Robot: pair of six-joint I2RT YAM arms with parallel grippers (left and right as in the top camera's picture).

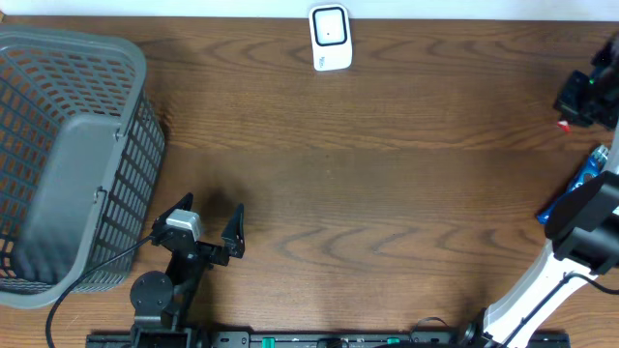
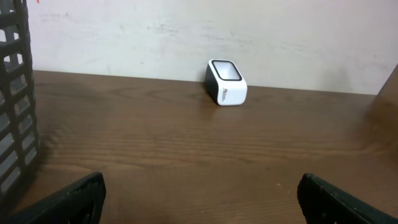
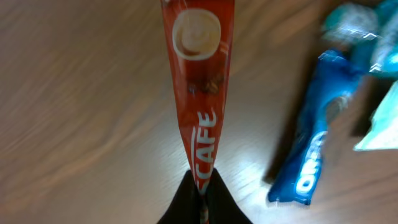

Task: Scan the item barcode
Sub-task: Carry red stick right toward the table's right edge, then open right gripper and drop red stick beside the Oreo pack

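A long red coffee sachet [image 3: 199, 74] with a cup picture and white letters hangs above the table, pinched at its lower end by my right gripper [image 3: 202, 193], which is shut on it. In the overhead view that gripper [image 1: 581, 101] is at the far right edge, with only a red tip of the sachet [image 1: 564, 125] showing. No barcode is visible on the sachet. The white barcode scanner [image 1: 330, 37] stands at the table's back edge, also in the left wrist view [image 2: 227, 83]. My left gripper [image 1: 211, 215] rests open and empty at the front left, its jaws wide apart [image 2: 200, 199].
A grey plastic basket [image 1: 68, 164] stands upright at the left, its wall [image 2: 15, 106] close beside the left gripper. A blue Oreo pack [image 3: 308, 155] lies on the table at the right [image 1: 580, 184], with a teal packet [image 3: 357, 25] behind it.
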